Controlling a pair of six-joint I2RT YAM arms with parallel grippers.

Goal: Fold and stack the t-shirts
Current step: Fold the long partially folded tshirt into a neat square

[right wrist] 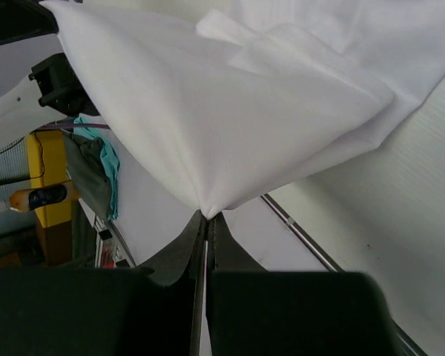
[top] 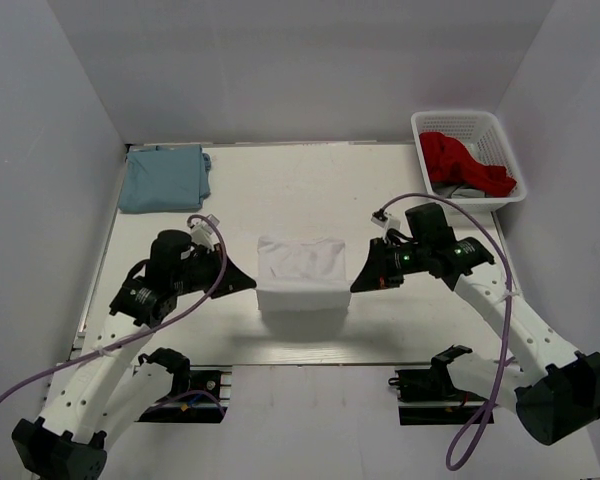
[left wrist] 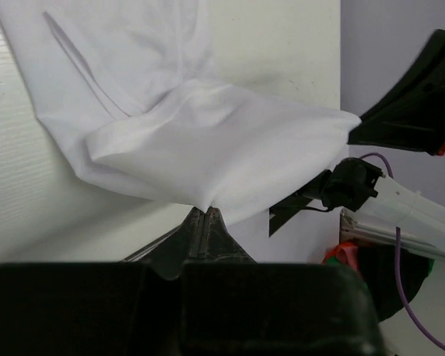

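The white t-shirt [top: 301, 272] hangs partly folded between my two grippers at the table's middle, its near edge lifted off the surface. My left gripper [top: 252, 283] is shut on its left corner; the left wrist view shows the fabric [left wrist: 208, 148] pinched at the fingertips. My right gripper [top: 355, 286] is shut on its right corner; the right wrist view shows the cloth [right wrist: 208, 111] pulled to a point between the jaws. The light blue t-shirt [top: 164, 176] lies folded at the back left corner.
A white basket [top: 501, 134] at the back right holds the red garment [top: 462, 162]. White walls close in the table on three sides. A metal rail runs along the table's near edge [top: 310, 364].
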